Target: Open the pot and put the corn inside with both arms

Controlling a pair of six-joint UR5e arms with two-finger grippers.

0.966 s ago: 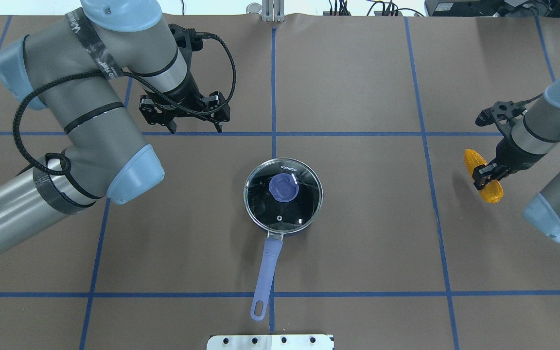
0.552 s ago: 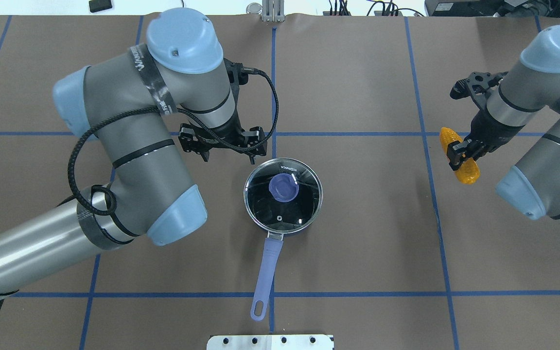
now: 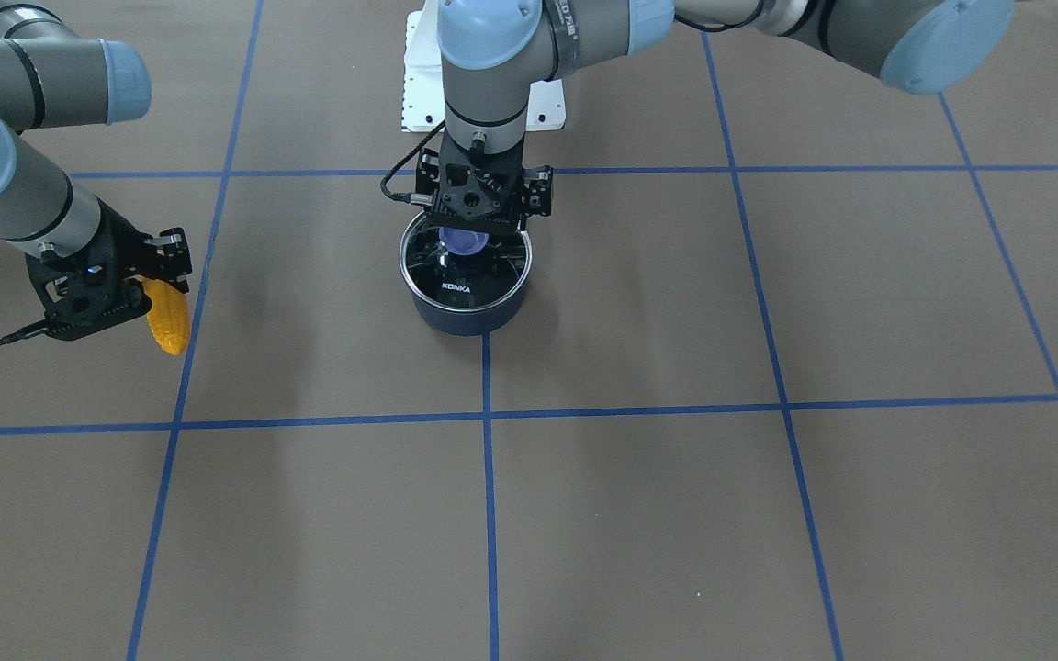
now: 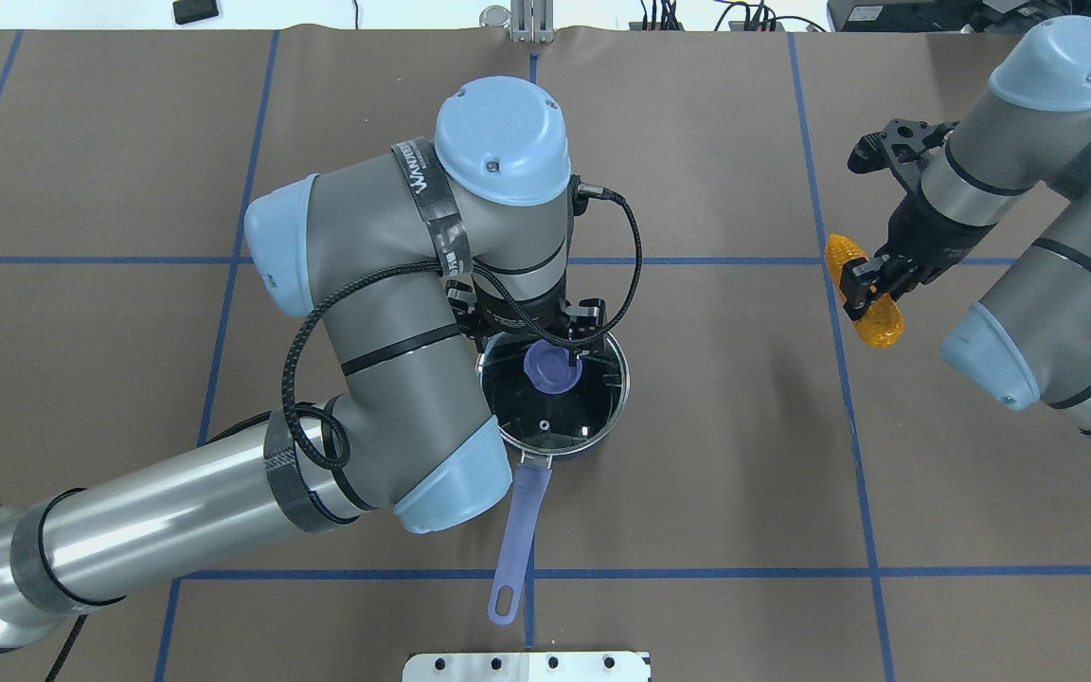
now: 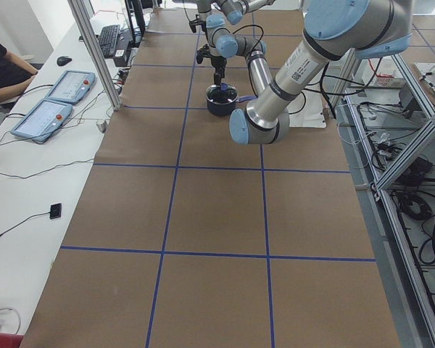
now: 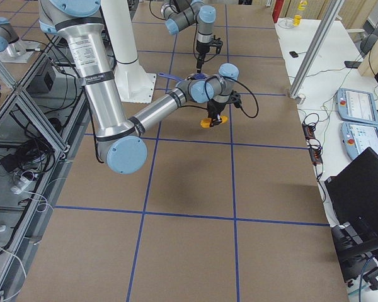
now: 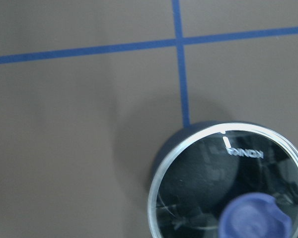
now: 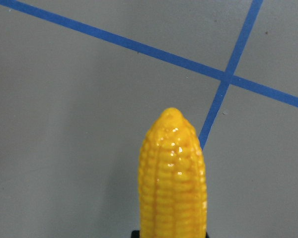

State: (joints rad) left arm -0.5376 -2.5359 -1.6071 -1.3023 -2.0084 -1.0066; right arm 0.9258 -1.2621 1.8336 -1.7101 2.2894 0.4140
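Pots: one pot (image 3: 472, 314)
Lids: one lid (image 4: 560, 421)
Corn cobs: one corn cob (image 3: 168, 317)
Robot arms: two, left arm (image 4: 384, 379) and right arm (image 4: 1019, 161)
Grippers: two, left gripper (image 3: 467, 231) and right gripper (image 4: 866, 289)
Tablets: two, near tablet (image 5: 40, 119) and far tablet (image 5: 67, 85)

The near right arm (image 6: 157, 110) stretches from the robot-side edge over the worktop (image 6: 189, 251), the right gripper (image 6: 213, 118) clasping the corn (image 6: 206, 123) near the middle. Nearer the far end, the left gripper (image 6: 200, 68) hangs directly over the pot (image 6: 190, 78).

Overhead and front cameras look down from opposite sides, both showing the pot (image 4: 560, 417).
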